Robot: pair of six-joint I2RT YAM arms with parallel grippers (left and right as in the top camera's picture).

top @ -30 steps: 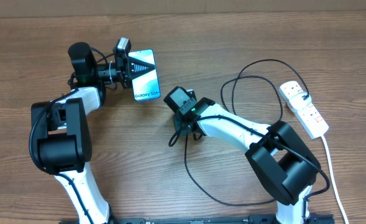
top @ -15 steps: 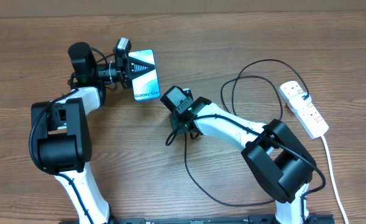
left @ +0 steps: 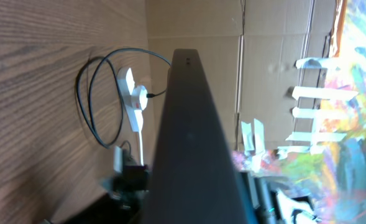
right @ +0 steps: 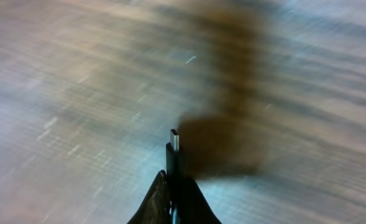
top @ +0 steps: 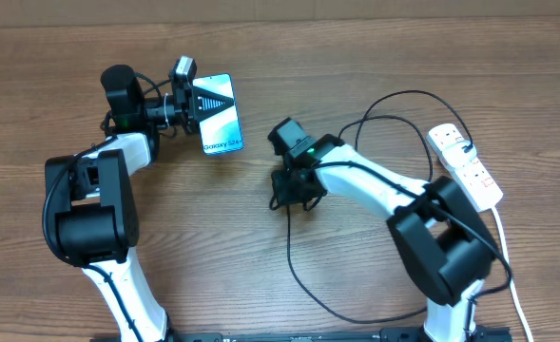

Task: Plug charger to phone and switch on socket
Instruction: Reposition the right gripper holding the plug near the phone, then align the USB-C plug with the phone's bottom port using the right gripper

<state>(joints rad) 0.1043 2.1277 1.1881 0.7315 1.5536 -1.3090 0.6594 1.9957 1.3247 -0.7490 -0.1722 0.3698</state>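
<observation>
Gripping the phone [top: 221,119] in the left gripper [top: 190,100] at far left, presumably steadying its port, and pinching the charger [right: 174,149] tip, pointed forward for insertion, in the right gripper [top: 294,188] nearby, with the socket [top: 465,166] well apart at right.

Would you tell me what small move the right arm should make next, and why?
Probably carry the right gripper left and forward, toward the lettered end of the phone. Its jaws are shut on the connector, whose tip juts clear ahead of them, while the left gripper holds the phone, which is apart from the connector.
</observation>
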